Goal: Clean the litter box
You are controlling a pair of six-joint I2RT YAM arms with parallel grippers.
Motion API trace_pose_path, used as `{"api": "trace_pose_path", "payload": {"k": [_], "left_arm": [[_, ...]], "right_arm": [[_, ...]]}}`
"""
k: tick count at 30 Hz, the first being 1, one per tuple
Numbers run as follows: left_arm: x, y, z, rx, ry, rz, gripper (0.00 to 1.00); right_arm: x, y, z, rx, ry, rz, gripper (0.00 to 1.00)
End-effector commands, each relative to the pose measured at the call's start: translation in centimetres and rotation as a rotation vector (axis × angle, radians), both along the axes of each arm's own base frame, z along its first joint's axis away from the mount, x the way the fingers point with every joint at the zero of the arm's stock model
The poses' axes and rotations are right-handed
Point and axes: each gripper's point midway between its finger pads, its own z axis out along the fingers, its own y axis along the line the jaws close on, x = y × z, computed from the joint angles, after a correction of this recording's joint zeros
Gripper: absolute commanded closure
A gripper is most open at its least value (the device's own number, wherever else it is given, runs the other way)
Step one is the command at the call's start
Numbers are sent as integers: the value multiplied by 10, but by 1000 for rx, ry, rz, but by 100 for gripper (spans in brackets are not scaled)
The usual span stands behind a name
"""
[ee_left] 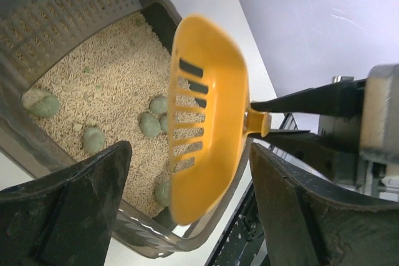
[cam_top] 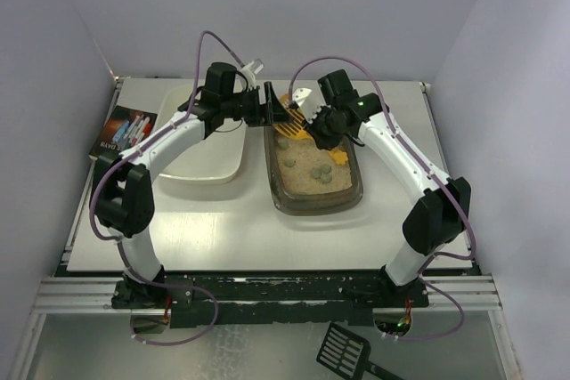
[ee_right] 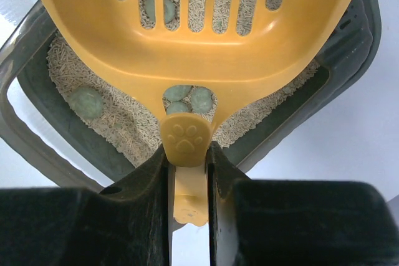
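Observation:
The litter box (cam_top: 313, 193) is a dark translucent tray with beige litter and several grey-green lumps (cam_top: 319, 172). My right gripper (cam_top: 315, 124) is shut on the handle of a yellow slotted scoop (cam_top: 294, 118) and holds it above the box's far end. In the right wrist view the jaws (ee_right: 188, 154) pinch the paw-print handle, and the scoop bowl (ee_right: 199, 42) hangs over the litter (ee_right: 124, 123). My left gripper (cam_top: 274, 111) is open and empty beside the scoop. In the left wrist view the scoop (ee_left: 206, 116) shows between its spread fingers (ee_left: 75, 204), over the box (ee_left: 81, 85).
A white plastic tub (cam_top: 209, 144) stands left of the litter box. A booklet (cam_top: 125, 128) lies at the table's far left edge. A black scoop (cam_top: 344, 350) lies below the front rail, off the table.

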Motion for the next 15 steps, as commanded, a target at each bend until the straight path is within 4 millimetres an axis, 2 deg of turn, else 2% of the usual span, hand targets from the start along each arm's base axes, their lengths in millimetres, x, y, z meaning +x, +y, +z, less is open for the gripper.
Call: {"api": "trace_pose_path", "payload": {"k": [1, 3, 9, 12, 15], "left_arm": [[10, -2, 20, -15, -58, -16, 14], [9, -3, 21, -20, -58, -22, 18], [4, -2, 18, -28, -58, -35, 46], [0, -1, 16, -27, -59, -39, 56], [-3, 2, 15, -21, -71, -37, 72]], "right_arm": [[-2, 6, 4, 13, 1, 8, 100], [-2, 6, 2, 9, 4, 6, 100], [2, 5, 5, 8, -18, -3, 100], [3, 5, 6, 7, -21, -11, 100], [2, 6, 5, 11, -19, -9, 100]]}}
